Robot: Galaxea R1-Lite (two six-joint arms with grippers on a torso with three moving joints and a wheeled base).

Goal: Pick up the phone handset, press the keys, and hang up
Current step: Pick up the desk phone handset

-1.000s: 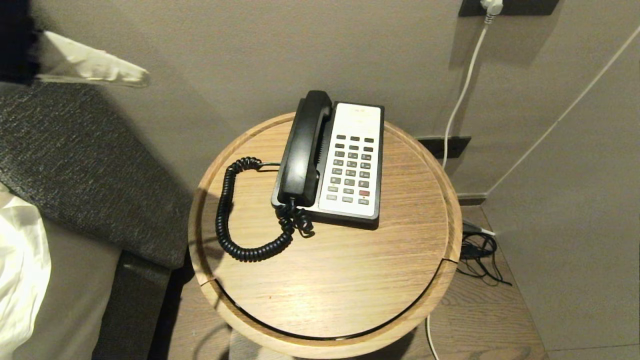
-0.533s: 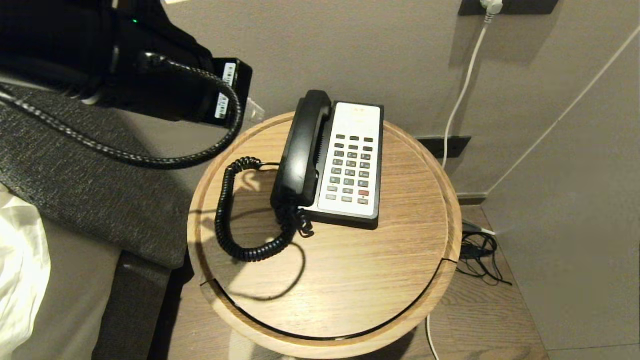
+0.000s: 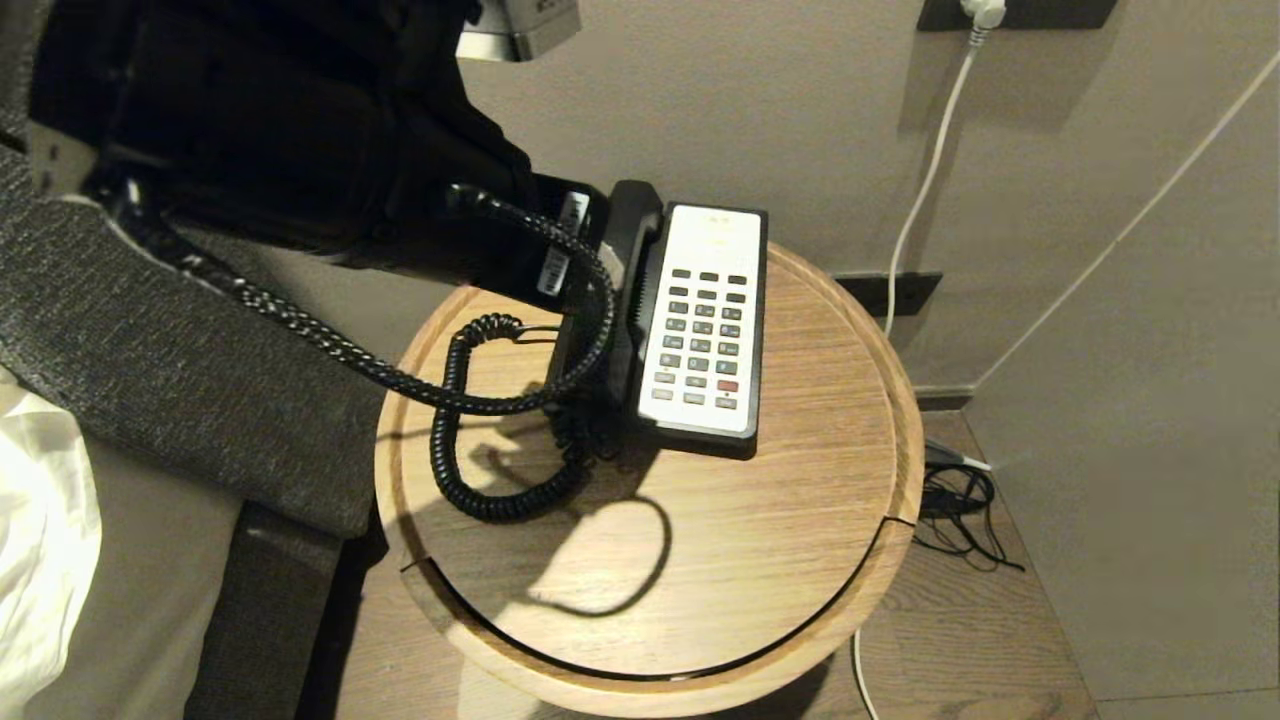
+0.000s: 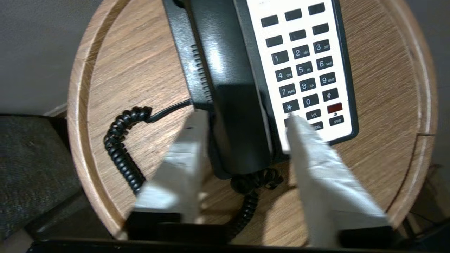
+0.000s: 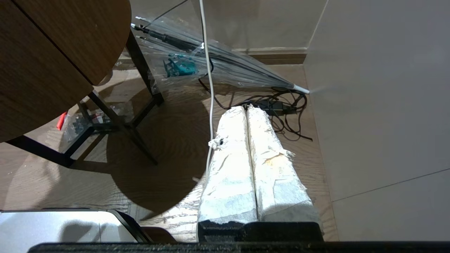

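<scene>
Phone handset (image 4: 232,105) cradled along phone base (image 3: 745,330), keys (image 4: 302,66) just beside. Left gripper (image 4: 242,121) over cord end, spread wide, straddling across long axis. Right gripper (image 5: 247,109) pressed together near floor, well apart.

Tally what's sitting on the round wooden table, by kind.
phone base: 1
phone handset: 1
coiled cord: 1
Total: 3
</scene>
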